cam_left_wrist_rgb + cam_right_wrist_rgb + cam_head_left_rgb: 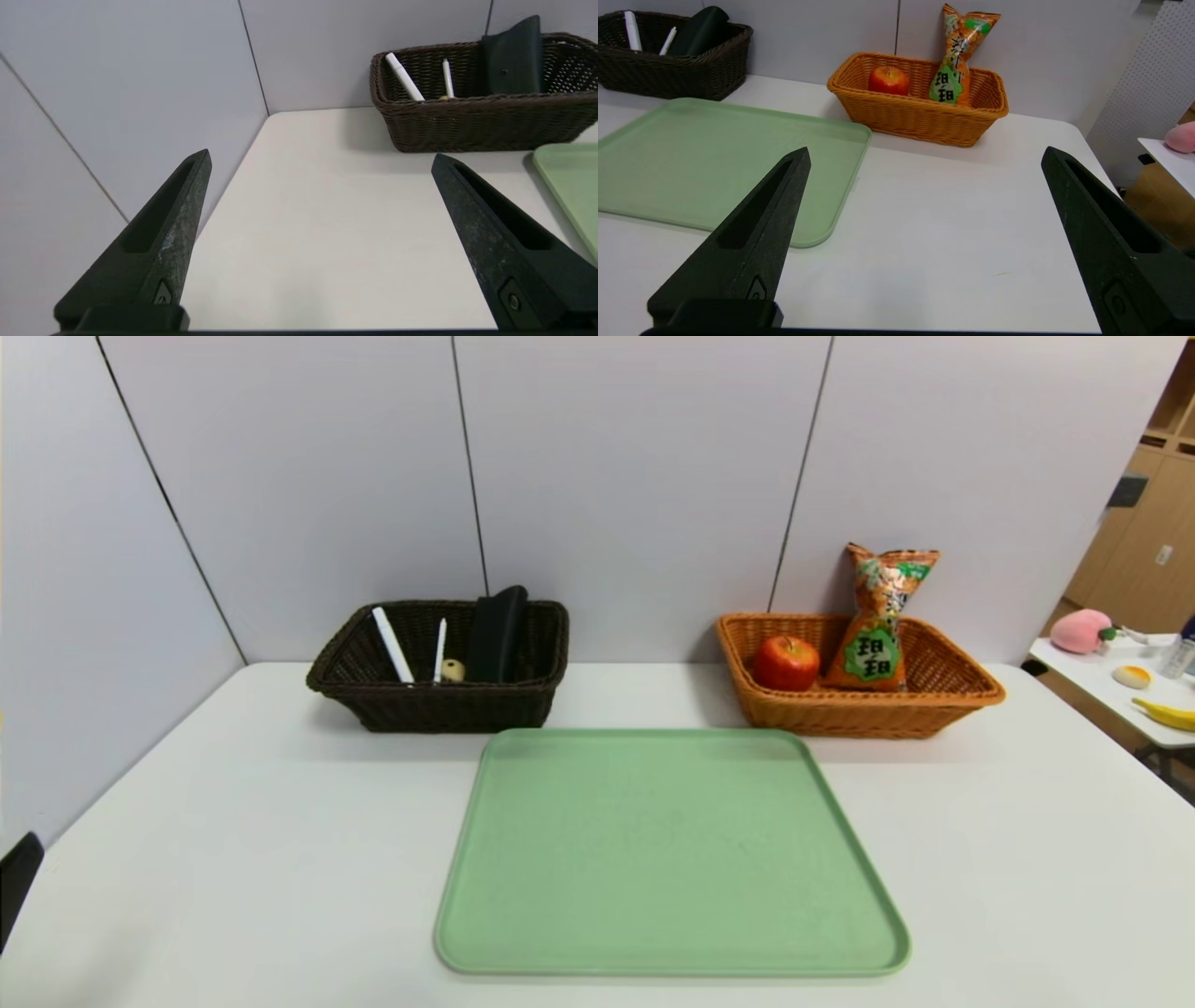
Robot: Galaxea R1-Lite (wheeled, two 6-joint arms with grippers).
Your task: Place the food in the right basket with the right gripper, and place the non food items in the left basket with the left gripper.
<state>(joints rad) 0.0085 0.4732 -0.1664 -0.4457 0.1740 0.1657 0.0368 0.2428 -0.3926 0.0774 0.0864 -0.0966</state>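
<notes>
Surface: white table (233,859), backed along its far edge and left edge by pale grey wall panels (635,476). Beyond the right edge stands a second white side table (1102,686) carrying a pink plush toy (1080,630) and a banana (1167,713), with wooden cabinets (1144,551) behind it.

Green tray (672,854): lies flat at the middle of the tabletop, reaching toward the near edge; nothing lies on it.

Dark brown basket (439,705): toward the far left corner, just beyond the tray's far left corner. Contents: white marker (392,644) leaning on the inner wall, thinner white pen (440,650) beside it, small tan ball (453,669), black pouch (498,633) standing upright.

Orange basket (864,714): toward the far right corner, just beyond the tray's far right corner. Contents: red apple (786,663) and, just beside it, orange snack bag (879,621) standing upright above the rim.

Left gripper (320,158): above bare tabletop near the left edge, short of the dark brown basket; fingers spread wide, holding nothing. In the head view only a dark part shows at the near left corner.

Right gripper (924,151): above bare tabletop between the tray's right rim and the right edge, short of the orange basket; fingers spread wide, holding nothing.

Open room: bare table strips along both sides of the tray, and between the two baskets along the far edge.
</notes>
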